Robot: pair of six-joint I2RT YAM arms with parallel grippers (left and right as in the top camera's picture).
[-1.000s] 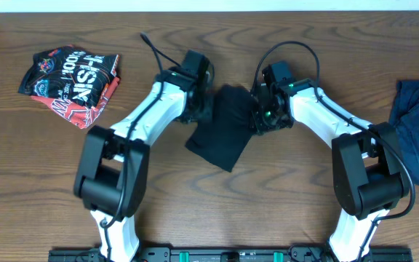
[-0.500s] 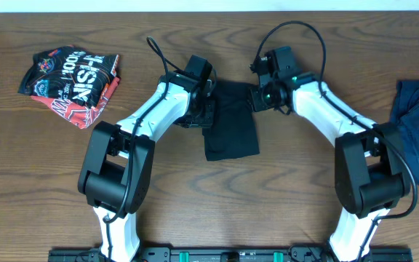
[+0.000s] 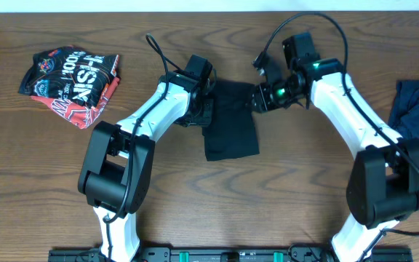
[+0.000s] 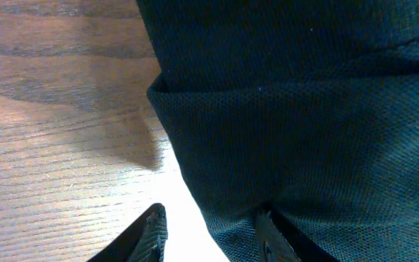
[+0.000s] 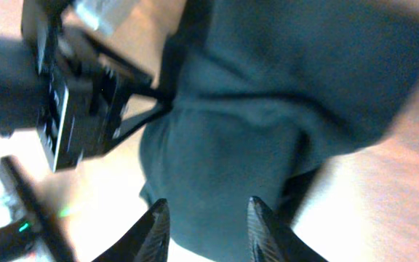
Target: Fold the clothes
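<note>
Overhead: a dark garment (image 3: 231,129) lies as a narrow folded panel at the middle of the wooden table (image 3: 195,211). The left gripper (image 3: 204,110) sits at its left edge and the right gripper (image 3: 262,99) at its upper right corner. This looks like the pause between folds, with one crease laid and the cloth let go. Next, both tools likely need a fresh hold on one edge to carry it across evenly. A printed red-and-black garment (image 3: 70,81) waits well apart at far left, and a blue garment (image 3: 417,120) lies at the right border. Neither is in the way.

Left wrist: the left gripper (image 4: 211,236) shows its jaws spread, one finger over bare wood and the other against the dark garment (image 4: 304,131). They straddle its folded edge and pinch nothing.

Right wrist: the right gripper (image 5: 209,231) hangs with its jaws apart above the dark garment (image 5: 268,109), holding nothing. The left arm (image 5: 71,109) crowds close at the cloth's far side, so the two arms risk meeting over the short panel.
</note>
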